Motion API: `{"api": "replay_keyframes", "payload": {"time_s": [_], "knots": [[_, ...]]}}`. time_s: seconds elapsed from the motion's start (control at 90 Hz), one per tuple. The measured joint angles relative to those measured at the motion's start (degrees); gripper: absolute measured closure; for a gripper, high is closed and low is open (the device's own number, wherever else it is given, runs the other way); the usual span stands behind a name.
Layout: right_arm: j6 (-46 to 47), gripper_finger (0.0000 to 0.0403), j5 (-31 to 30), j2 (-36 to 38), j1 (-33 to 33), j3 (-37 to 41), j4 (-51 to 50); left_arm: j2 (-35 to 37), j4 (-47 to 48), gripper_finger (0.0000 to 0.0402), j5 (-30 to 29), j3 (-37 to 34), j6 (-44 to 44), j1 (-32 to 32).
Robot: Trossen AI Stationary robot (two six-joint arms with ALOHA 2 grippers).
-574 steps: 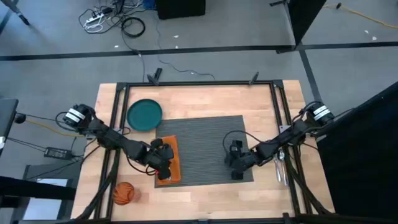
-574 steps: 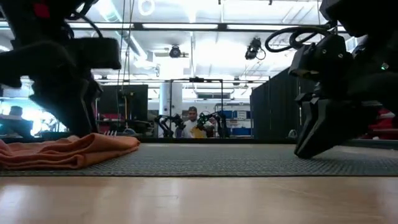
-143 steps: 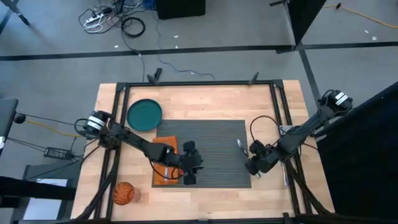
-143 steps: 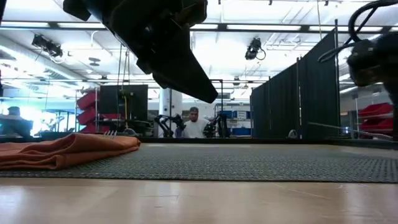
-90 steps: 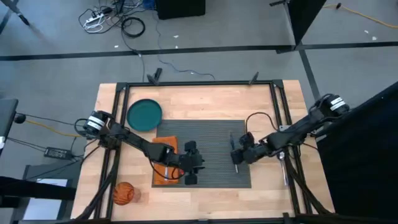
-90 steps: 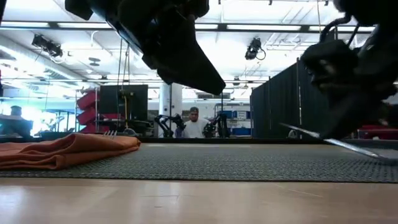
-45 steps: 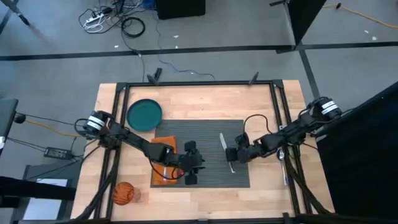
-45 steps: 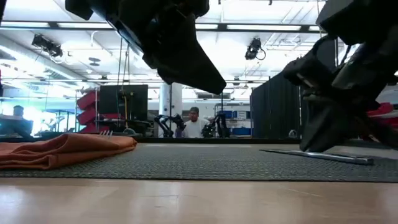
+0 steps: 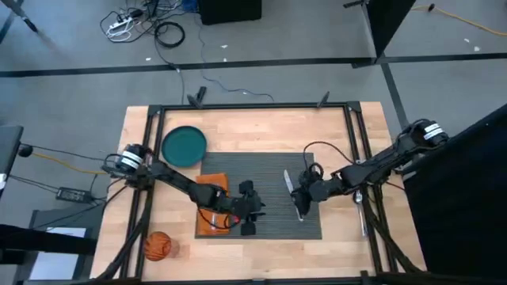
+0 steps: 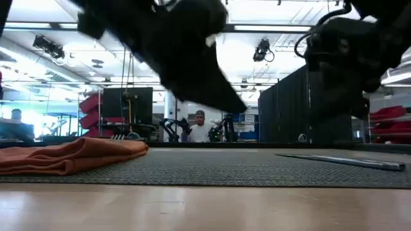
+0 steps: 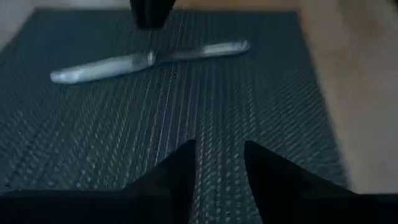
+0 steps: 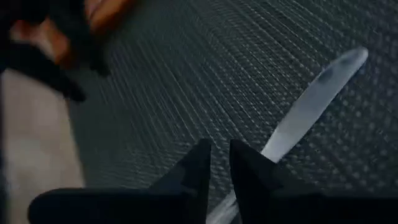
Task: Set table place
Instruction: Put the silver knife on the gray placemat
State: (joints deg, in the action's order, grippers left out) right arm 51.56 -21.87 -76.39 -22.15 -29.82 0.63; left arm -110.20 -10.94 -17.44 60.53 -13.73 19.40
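while the knife [image 9: 293,192] lies flat on the mat [image 9: 269,170], toward its right edge, the right gripper [image 9: 303,195] hangs just over the handle end, fingers nearly together with only a thin gap and nothing pinched. the knife's long axis runs roughly front to back across the mat, blade pointing away from the robot. the left gripper [image 9: 247,225] hovers over the mat's front middle, fingers slightly apart and empty, with the knife off to its right; the napkin [image 9: 212,198] sits on the mat's left edge. the plate [image 9: 184,146] rests on the table [image 9: 261,245] off the mat's far left corner, so the left arm is judged nearer to it.
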Motion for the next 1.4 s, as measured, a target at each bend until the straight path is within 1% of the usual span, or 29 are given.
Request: {"api": "replay_keyframes", "payload": {"time_s": [0.133, 0.256, 0.433, 0.556, 0.667, 0.911, 1.067, 1.244, 1.322, 1.4], "knots": [[-4.47, 0.0374, -3.07, -2.87, 1.93, 0.04, 0.14, -3.25, -1.74, 0.0280, -0.73, -0.02, -1.85, -0.78], [-6.59, 0.0378, -2.99, -5.47, 4.37, 0.04, 1.03, -4.59, -2.59, 0.0280, -0.73, 0.00, -4.44, -1.16], [-7.26, 0.0380, -2.05, -8.64, 7.53, 0.04, 1.04, -4.69, -2.64, 0.0280, -0.97, 0.00, -4.81, -1.23], [-7.34, 0.0380, -1.90, -9.62, 8.45, 0.03, 2.51, -4.69, -2.60, 0.0280, -0.97, 0.00, -4.95, -1.20], [-8.60, 0.0380, -1.31, -9.60, 8.51, 0.04, 2.77, -4.67, -2.52, 0.0280, -1.02, 0.00, -4.99, -1.20], [-7.68, 0.0381, -1.26, -8.85, 8.55, -0.03, 0.25, -4.65, -2.45, 0.0280, -1.06, 0.00, -4.99, -1.20], [-8.14, 0.0381, -1.02, -4.84, 9.01, 0.02, -2.28, -4.65, -2.39, 0.0280, -1.06, 0.00, -4.99, -1.20], [-9.75, 0.0381, -1.05, -1.32, 9.02, 0.02, -2.28, -4.62, -2.49, 0.0280, -1.06, 0.00, -4.99, -1.20], [-10.58, 0.0381, -1.05, -1.41, 9.02, 0.02, -2.10, -4.62, -2.48, 0.0280, -1.05, 0.00, -4.99, -1.20], [-11.32, 0.0381, -1.05, -3.01, 9.02, 0.02, -1.39, -4.62, -2.51, 0.0280, -1.05, 0.00, -5.00, -1.20]]}}
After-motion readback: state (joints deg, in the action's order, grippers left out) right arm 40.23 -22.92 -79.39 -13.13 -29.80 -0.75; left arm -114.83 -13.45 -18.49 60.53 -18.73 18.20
